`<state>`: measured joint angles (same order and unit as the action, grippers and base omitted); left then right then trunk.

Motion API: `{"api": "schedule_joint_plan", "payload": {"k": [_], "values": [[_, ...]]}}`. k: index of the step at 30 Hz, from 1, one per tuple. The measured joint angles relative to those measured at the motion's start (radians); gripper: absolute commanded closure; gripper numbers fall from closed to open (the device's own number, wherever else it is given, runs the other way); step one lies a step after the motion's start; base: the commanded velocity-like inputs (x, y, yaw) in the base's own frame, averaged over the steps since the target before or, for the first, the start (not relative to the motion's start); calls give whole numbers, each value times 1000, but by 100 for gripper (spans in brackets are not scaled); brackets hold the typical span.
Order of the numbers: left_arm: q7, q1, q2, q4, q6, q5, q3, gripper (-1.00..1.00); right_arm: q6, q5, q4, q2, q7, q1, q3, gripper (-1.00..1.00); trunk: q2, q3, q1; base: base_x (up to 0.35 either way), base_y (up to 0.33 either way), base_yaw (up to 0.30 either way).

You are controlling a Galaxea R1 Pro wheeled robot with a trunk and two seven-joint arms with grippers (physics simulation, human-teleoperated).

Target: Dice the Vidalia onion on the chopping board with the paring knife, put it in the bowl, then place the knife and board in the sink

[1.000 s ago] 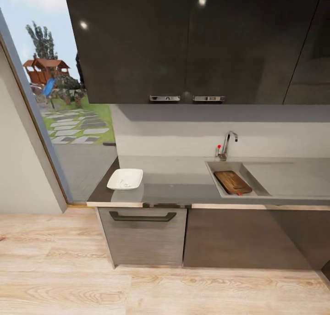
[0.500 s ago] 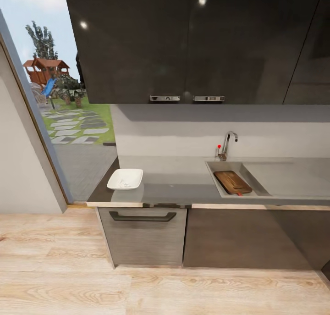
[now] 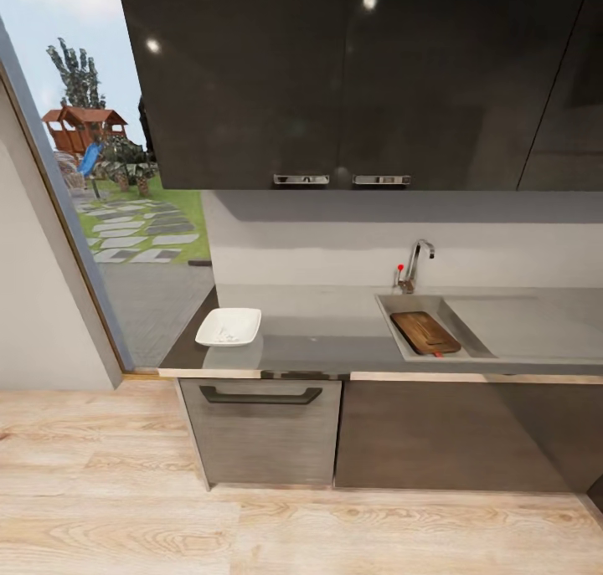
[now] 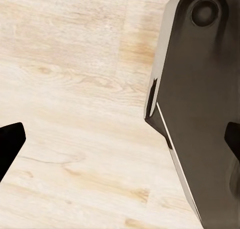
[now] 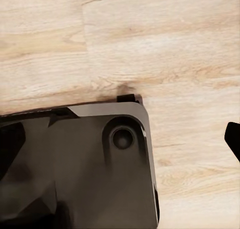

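Fingers: both grippers spread wide, empty, over floor | chopping board (image 3: 425, 332) and paring knife (image 3: 436, 354) in sink (image 3: 394, 328) | bowl (image 3: 229, 326) on countertop (image 3: 327, 332) | we judge task essentially complete.

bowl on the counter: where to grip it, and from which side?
Take the bowl by its front rim, coming from above on the robot's side. It is shallow and squarish with a thin raised rim, sitting upright near the left end of the countertop, so one finger inside and one outside the rim should pinch it. The inside holds small pale bits, too small to identify, so probably keep it level.
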<state>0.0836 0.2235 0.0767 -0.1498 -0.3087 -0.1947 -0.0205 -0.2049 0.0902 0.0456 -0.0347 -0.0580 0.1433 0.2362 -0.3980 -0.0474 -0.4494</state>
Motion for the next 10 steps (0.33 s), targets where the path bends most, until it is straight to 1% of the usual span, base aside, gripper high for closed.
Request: {"api": "schedule_joint_plan", "payload": {"k": [10], "values": [[0, 0, 0, 0, 0, 0, 0, -100, 0, 0, 0, 1, 0, 0, -1, -100, 0, 0, 0, 0, 0, 0]]}}
